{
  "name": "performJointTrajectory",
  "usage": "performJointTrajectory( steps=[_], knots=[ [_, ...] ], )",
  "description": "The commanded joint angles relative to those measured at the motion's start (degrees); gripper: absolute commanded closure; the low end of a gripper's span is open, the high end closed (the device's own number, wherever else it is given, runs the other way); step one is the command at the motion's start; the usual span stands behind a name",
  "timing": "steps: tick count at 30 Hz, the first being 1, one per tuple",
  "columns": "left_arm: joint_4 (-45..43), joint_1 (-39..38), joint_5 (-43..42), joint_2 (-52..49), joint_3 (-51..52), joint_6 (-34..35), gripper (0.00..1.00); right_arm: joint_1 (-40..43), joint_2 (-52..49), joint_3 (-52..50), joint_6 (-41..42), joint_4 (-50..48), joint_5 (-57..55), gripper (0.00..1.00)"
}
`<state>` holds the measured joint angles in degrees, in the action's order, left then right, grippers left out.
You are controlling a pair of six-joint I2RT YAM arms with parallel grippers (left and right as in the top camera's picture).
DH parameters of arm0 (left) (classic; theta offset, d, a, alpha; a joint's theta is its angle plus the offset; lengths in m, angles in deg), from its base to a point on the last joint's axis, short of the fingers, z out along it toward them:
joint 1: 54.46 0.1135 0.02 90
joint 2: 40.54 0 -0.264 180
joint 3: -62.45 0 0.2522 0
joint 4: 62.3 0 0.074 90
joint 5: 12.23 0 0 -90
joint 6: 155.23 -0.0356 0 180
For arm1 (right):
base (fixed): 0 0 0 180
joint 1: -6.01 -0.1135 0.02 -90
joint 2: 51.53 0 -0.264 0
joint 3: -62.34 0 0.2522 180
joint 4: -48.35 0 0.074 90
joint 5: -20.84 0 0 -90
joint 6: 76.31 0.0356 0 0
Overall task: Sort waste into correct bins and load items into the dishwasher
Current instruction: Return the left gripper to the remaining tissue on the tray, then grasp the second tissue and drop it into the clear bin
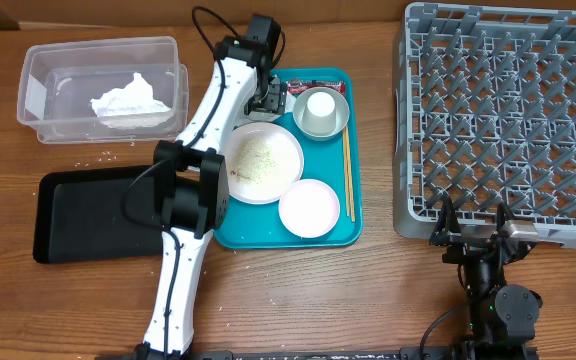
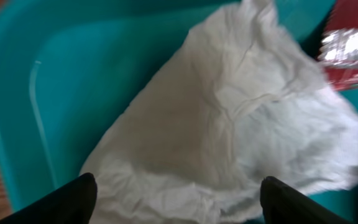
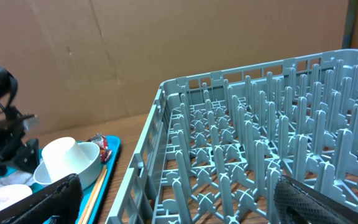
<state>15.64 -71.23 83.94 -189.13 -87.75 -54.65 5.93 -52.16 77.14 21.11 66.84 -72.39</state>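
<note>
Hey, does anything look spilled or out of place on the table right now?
Yes. Loose rice grains lie scattered on the bare table between the clear tub and the black tray, off any dish. More rice covers the large plate.

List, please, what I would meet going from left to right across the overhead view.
In order: clear tub → large plate → chopsticks → rack.
</note>
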Motion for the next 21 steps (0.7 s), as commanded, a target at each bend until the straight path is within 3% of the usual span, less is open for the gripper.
performJointTrajectory(
  steps=[1, 5, 11, 21],
  knots=[
    [-0.13, 0.09, -0.66, -2.45, -0.55, -1.84, 0.21, 0.11, 0.46, -0.57, -0.39, -0.24, -0.31, 0.0],
    [-0.13, 0.09, -0.52, -2.45, -0.57, -1.81, 0.38, 0.11, 0.46, -0.57, -0.39, -0.24, -0.31, 0.0],
    [2.32, 0.11, -0.35, -1.51, -1.42, -1.29, 0.96, 0.11, 0.46, -0.57, -0.39, -0.24, -0.31, 0.0],
    [8.57, 2.21, 0.2, 7.26, -10.78, 4.55, 0.96, 0.11, 0.46, -0.57, -0.39, -0.24, -0.31, 0.0]
  ],
)
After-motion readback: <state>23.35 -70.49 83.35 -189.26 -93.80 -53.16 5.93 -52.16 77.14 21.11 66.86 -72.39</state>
